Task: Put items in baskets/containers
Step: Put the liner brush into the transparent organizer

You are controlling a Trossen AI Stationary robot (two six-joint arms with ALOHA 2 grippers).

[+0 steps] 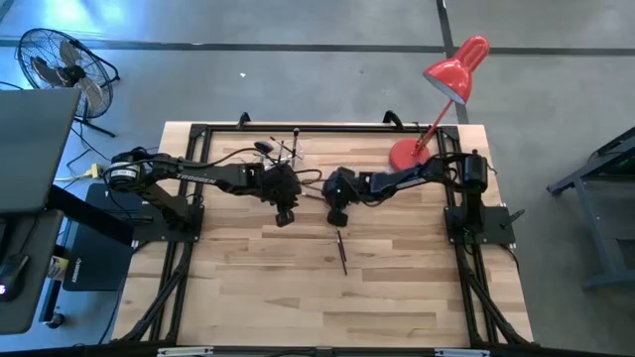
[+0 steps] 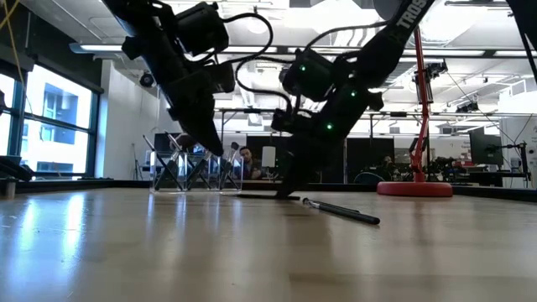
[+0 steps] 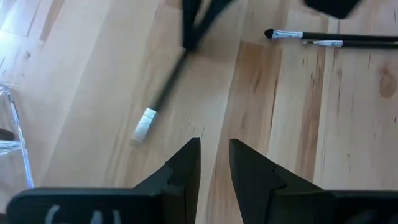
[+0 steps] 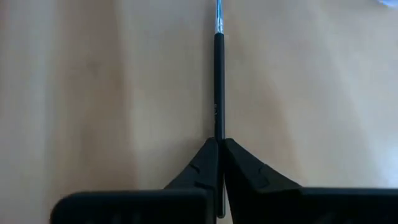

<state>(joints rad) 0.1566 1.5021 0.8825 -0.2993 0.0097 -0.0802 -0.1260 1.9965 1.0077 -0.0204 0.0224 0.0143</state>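
Makeup brush [image 4: 219, 87] on tabletop [image 4: 93, 93], pinched by right gripper [image 4: 219, 149]; left gripper [image 3: 214, 158] slightly parted, empty, near clear holder [image 2: 195, 172].

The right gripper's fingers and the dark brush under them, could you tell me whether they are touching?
Touching. In the right wrist view the right gripper has its fingers pressed together on the handle of the dark brush.

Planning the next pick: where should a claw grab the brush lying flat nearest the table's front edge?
Mid-handle on the brush, straight down from above, straddling its width: it lies flat and thin, so only its long sides can be pinched.
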